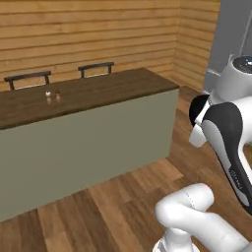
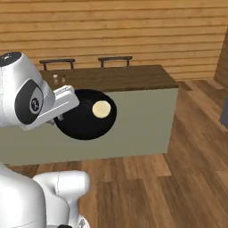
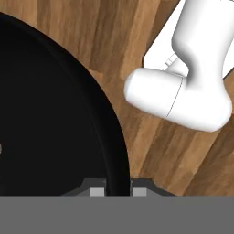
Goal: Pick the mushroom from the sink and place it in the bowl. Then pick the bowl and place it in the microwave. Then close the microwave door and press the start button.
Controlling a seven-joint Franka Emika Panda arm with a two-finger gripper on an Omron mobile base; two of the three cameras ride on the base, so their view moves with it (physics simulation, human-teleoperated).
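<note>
- Your gripper (image 3: 118, 192) is clamped on the rim of the bowl (image 2: 84, 116): in the hand view one finger tip sits on each side of the thin black wall.
- You hold the bowl up in the air, in front of the long table (image 2: 133, 78) and above the wooden floor (image 2: 178, 187), touching neither.
- The bowl is round, wide and shallow, glossy black all over, with a thin rim; in the right base view its open side is tipped toward the camera.
- The mushroom (image 2: 101, 109) lies inside the bowl, up and to the right of its middle. You see it as a small, pale tan, roundish patch; cap and stem cannot be told apart.
- Two small shakers (image 1: 53, 95) stand on the table top, and two dark chair backs (image 1: 96, 66) rise behind it.
</note>
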